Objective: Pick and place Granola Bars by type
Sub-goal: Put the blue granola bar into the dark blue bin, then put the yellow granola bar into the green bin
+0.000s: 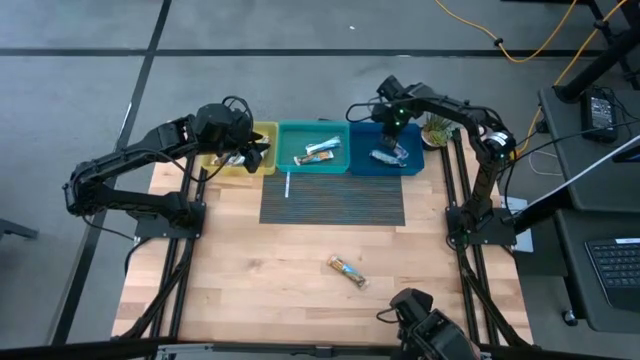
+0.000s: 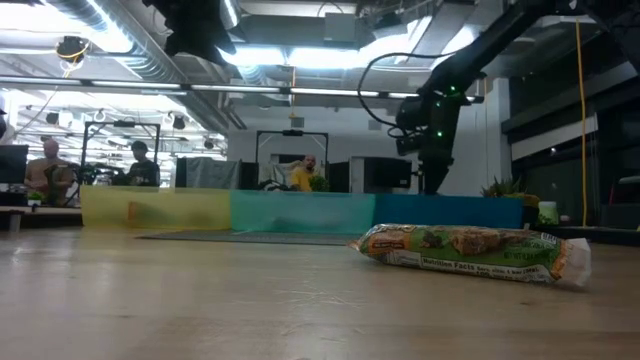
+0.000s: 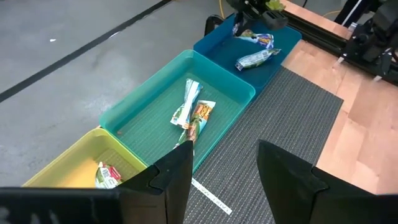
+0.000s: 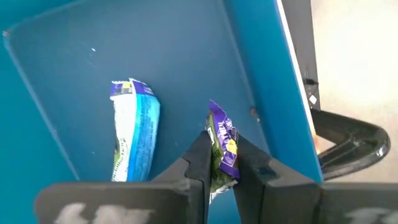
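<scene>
A: High view first: where are the two tools?

B: Right tool [image 1: 388,128] hangs over the dark blue bin [image 1: 412,160] at the far edge of the tabletop [image 1: 250,270]. Left tool [image 1: 252,150] sits over the yellow bin [image 1: 268,135] at the other end of the row.

A: Is the right one carrying anything?

B: Yes. In the right wrist view its fingers [image 4: 200,158] are pinched nearly together on a purple-wrapped bar [image 4: 222,146], held inside the dark blue bin. A blue-and-white bar [image 4: 134,134] lies flat on that bin's floor beside it.

A: And the left tool?

B: Its fingers [image 3: 180,171] stand well apart with nothing between them. Below it, a green-and-red bar [image 3: 107,175] lies in the yellow bin.

A: The middle bin?

B: The teal bin [image 1: 290,132] holds a small heap of bars [image 3: 194,112], one with orange print, one pale and striped.

A: Anything left outside the bins?

B: One tan and green bar [image 1: 347,270] lies alone on the bare wood, near the front, well apart from the bins. A white strip [image 1: 287,185] lies at the edge of the dark ribbed mat [image 1: 335,202], just before the teal bin.
</scene>
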Robot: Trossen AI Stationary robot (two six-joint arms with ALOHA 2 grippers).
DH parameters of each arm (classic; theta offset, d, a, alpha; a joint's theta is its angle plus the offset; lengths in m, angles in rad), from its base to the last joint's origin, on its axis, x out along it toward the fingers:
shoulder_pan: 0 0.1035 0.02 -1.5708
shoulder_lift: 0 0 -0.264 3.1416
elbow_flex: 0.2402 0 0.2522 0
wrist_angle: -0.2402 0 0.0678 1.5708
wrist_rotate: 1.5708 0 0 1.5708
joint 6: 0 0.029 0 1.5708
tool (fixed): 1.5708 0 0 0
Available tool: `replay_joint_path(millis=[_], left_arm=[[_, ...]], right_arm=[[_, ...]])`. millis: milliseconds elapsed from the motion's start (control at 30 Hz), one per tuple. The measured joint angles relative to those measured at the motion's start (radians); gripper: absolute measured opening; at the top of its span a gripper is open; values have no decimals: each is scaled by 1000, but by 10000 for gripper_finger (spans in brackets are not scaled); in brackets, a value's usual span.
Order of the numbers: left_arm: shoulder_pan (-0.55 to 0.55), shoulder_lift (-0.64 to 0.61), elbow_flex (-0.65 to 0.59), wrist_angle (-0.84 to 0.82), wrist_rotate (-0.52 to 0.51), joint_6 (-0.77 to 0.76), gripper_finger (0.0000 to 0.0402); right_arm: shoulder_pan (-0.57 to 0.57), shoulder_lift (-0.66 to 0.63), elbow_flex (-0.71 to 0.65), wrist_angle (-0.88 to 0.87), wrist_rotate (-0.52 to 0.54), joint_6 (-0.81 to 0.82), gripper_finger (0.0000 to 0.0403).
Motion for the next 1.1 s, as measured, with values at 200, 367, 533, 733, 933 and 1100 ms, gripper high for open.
replay_joint_path(millis=[200,367,533,733,933,1100], left_arm=[[0,2,0,0,-2,0,168],[0,16,0,0,-1,0,168],[0,38,0,1,-1,1,168],[0,57,0,0,5,32,168],[0,59,0,-1,6,65,168],[0,59,0,-2,6,89,168]], right_arm=[[-4,0,-1,-3,-4,0,53],[-3,-1,-1,-8,-47,6,69],[-4,-4,-1,-11,-56,51,128],[-3,-32,-1,-12,-16,80,195],[1,-85,-1,-12,-1,97,207],[30,-108,-1,-39,-10,109,200]])
